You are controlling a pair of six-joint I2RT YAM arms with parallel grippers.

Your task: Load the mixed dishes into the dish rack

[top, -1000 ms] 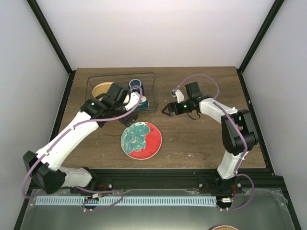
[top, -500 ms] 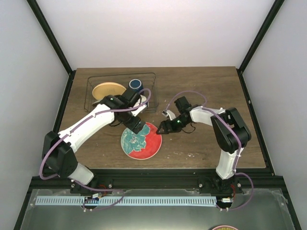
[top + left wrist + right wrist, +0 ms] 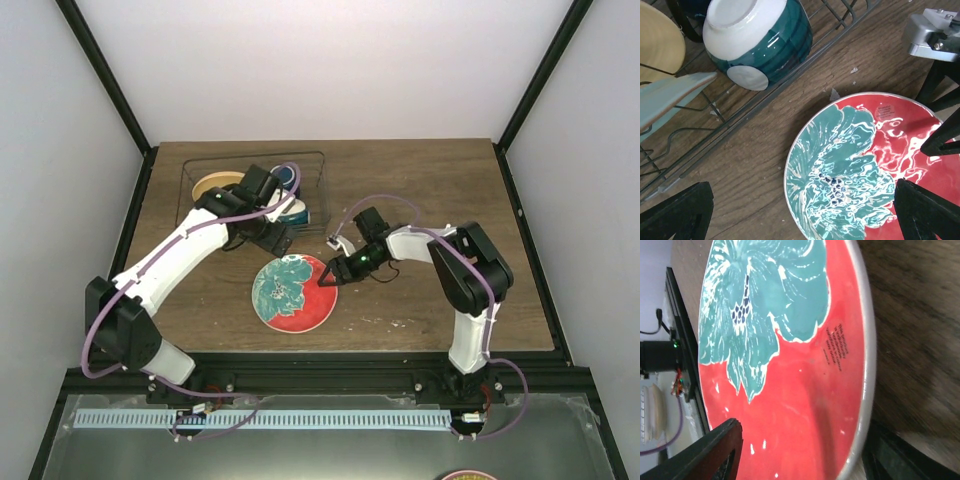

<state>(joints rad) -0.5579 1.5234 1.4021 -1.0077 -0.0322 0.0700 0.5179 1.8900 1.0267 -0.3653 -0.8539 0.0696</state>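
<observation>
Red-and-green flower plate is laid flat near the table's front edge, outside the dish rack at the far-left corner. Its right rim is straddled by the right gripper, jaws part-wide, nothing held. The left gripper is spread wide, empty. Risk: rim pinched shallowly, plate dropped.

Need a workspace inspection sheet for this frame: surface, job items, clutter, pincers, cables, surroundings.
Surface: brown wooden table, worn.
Job's things: dish rack at far left holds the orange-yellow plate, dark blue mug and tipped white-and-teal bowl; red-and-teal flower plate lies flat on the table, outside the rack.
Clutter: only pale specks near the front edge.
Pincers: left pincer open, empty, above the rack's near edge; right pincer open, straddling the flower plate's right rim.
Cables: purple cable looped along each arm, none seen snagged.
Surroundings: white walls, black frame posts.
</observation>
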